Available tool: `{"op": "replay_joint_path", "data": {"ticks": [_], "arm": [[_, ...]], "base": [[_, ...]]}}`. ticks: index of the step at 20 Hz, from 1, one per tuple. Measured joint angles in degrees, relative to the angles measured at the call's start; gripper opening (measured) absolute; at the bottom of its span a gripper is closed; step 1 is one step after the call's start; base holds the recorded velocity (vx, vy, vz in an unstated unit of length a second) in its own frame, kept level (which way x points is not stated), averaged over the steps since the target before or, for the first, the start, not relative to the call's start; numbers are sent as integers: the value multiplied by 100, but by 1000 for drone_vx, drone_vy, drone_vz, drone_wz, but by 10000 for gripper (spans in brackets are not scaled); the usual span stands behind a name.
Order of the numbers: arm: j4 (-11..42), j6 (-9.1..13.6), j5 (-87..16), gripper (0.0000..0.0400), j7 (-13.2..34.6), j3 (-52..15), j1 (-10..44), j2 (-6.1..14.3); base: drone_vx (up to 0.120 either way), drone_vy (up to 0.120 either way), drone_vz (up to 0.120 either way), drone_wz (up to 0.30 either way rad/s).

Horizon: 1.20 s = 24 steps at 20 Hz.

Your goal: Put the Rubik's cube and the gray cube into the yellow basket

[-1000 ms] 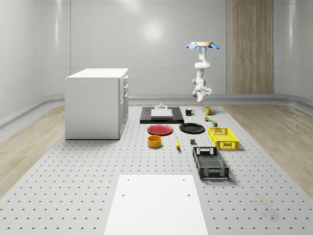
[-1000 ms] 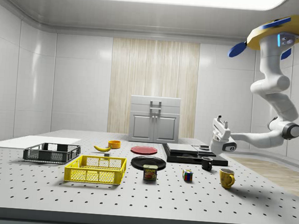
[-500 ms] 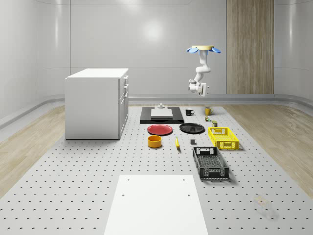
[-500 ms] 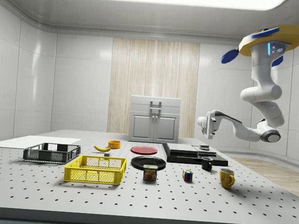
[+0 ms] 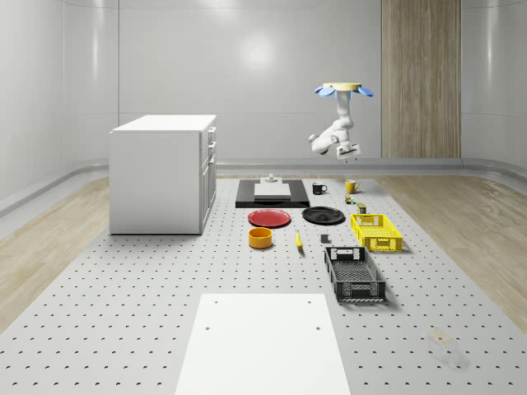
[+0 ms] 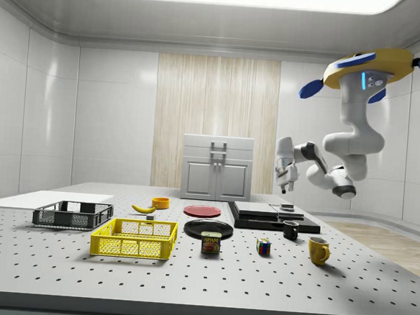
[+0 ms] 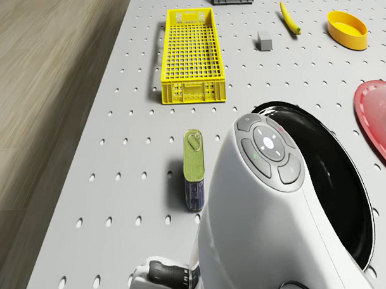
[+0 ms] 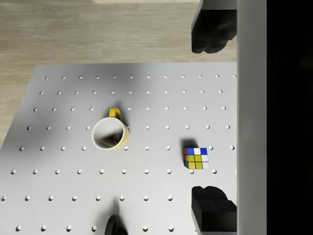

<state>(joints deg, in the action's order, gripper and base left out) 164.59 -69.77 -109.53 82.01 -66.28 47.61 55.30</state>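
The Rubik's cube (image 8: 196, 158) sits on the perforated tabletop (image 5: 123, 313) near its far edge, a little apart from the yellow mug (image 8: 110, 133) and untouched. The gray cube (image 7: 264, 41) lies further in, between the banana (image 7: 290, 19) and the yellow basket (image 7: 191, 54), and the basket itself holds nothing — it stands along the tabletop's edge on the whole-scene view's right, with the black basket (image 5: 354, 274) just nearer the camera. A tin can (image 7: 194, 171) lies between the yellow basket and the Rubik's cube, beside the black plate (image 6: 208, 229).

The gripper (image 8: 212, 120) hangs well above the Rubik's cube, pointing down, its fingers (image 8: 211, 32) spread wide with nothing between them (the cube shows in the gap, far below). The drone (image 6: 371, 64) hovers high over the tabletop's far edge, its arm (image 6: 339, 159) folded beneath it.
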Motion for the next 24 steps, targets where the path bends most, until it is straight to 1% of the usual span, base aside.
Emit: {"op": "replay_joint_path", "data": {"ticks": [2, 5, 6, 9, 16, 21, 24], "arm": [[63, 139, -192, 400, 213, -159, 326, 115], [110, 258, -344, 400, 440, -324, 670, 265], [118, 279, -371, 400, 497, -366, 755, 310], [131, 301, -408, 400, 629, -464, 947, 433], [131, 213, -367, 400, 810, -608, 1188, 681], [122, 100, -298, 400, 889, -677, 1281, 841], [116, 25, -253, 400, 927, -713, 1324, 933]], "base": [[120, -120, -120, 0], [120, -120, -120, 0], [80, -40, -120, 0], [0, 0, -120, 0], [6, 0, -120, 0], [120, 0, -120, 0], [0, 0, -120, 0]]}}
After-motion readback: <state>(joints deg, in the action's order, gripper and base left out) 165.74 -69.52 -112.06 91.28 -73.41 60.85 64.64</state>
